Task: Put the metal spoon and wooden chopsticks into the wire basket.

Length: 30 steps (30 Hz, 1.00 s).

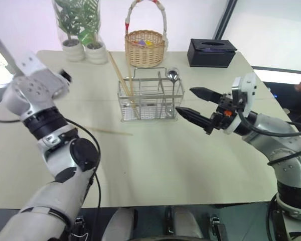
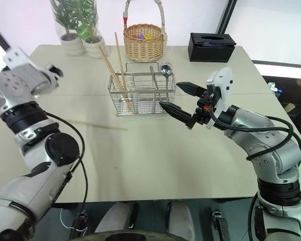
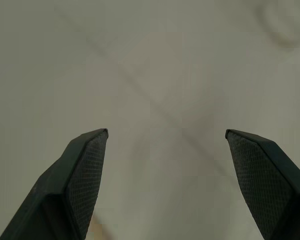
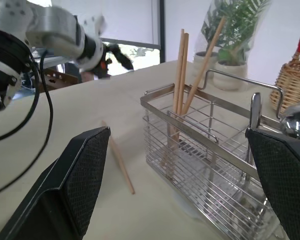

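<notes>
Spoon (image 1: 172, 75) stands bowl-up in the right end of the basket (image 1: 150, 99). Three chopsticks (image 4: 182, 70) lean in its left compartment. One chopstick (image 1: 108, 131) lies flat on the table (image 1: 190, 165), just in front of the basket's left corner, so the task is not finished.

Left gripper (image 3: 165, 145): fingers spread, nothing between them, aimed at bare table off to the left, well apart from the loose stick. Right gripper (image 1: 198, 104): fingers spread wide, empty, hanging level just beside the basket's right end.

Risks, as I judge them:
- Loose stick is thin and flat on the table; pads may slide over it or roll it away.
- Right fingertips sit close to the wire; a careless sweep could shove or tip the basket.
- Dropping the stick in at a slant could knock the leaning ones.
</notes>
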Each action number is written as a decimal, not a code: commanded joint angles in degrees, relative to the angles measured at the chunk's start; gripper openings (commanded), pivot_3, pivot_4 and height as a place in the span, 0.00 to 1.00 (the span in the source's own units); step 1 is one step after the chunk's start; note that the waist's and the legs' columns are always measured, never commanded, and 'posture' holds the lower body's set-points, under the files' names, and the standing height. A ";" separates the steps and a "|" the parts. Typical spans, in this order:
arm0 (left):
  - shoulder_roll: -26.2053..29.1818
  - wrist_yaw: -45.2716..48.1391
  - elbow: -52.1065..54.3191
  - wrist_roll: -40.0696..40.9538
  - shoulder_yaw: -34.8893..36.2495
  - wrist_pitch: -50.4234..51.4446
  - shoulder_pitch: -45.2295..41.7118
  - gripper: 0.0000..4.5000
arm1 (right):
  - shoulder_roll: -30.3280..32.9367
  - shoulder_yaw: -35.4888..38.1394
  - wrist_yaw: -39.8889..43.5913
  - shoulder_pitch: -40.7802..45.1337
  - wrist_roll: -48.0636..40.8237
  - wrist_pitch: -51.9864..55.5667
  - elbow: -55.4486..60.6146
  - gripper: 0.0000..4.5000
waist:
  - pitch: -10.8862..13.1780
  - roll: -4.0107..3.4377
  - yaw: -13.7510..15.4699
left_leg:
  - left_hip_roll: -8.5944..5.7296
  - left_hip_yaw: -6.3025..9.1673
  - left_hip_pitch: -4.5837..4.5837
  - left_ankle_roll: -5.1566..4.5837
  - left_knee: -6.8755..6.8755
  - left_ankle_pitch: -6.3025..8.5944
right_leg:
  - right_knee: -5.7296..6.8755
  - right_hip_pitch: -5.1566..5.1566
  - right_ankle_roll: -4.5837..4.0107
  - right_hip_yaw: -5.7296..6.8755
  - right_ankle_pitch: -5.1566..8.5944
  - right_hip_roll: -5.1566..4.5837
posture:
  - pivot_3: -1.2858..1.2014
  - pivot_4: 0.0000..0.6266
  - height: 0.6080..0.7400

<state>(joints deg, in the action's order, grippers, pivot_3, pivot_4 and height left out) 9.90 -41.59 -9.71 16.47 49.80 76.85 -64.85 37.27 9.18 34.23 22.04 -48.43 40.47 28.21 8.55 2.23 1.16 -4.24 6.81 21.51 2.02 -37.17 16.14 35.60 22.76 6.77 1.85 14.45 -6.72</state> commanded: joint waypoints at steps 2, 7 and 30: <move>-1.43 -2.72 2.86 -3.21 2.72 2.42 -0.57 0.88 | -0.67 0.20 0.01 0.91 0.19 -1.08 1.27 1.00 | 0.00 -0.01 -0.26 | 0.00 -0.04 0.01 0.04 0.03 0.00 | 0.00 0.03 0.00 0.00 0.00 -0.02 | 0.52 0.24 0.42; -3.71 -4.37 2.23 -5.72 5.47 1.63 -0.21 0.88 | -1.11 -0.32 -0.22 0.35 0.34 -1.00 2.33 1.00 | 0.00 -0.01 -0.30 | 0.01 -0.06 -0.01 0.23 0.03 0.08 | 0.03 0.05 0.01 -0.01 0.00 -0.04 | 0.52 0.24 0.42; -6.72 -5.02 -12.42 -6.53 4.55 -13.45 4.91 0.36 | -1.92 1.64 -5.54 -4.57 -1.40 -0.22 7.64 1.00 | -0.12 -0.21 0.03 | 0.06 -0.05 -0.15 0.20 -0.02 0.11 | 0.43 0.05 0.03 0.00 0.01 -0.04 | 0.52 0.24 0.42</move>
<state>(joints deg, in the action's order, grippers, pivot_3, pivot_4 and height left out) 3.31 -46.74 -20.72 8.55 54.96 64.32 -60.03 35.35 9.24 29.05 17.14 -48.71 40.84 33.77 8.43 2.02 1.19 -4.19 6.75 21.37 2.22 -37.20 16.24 36.03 22.80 6.80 1.86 14.46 -6.78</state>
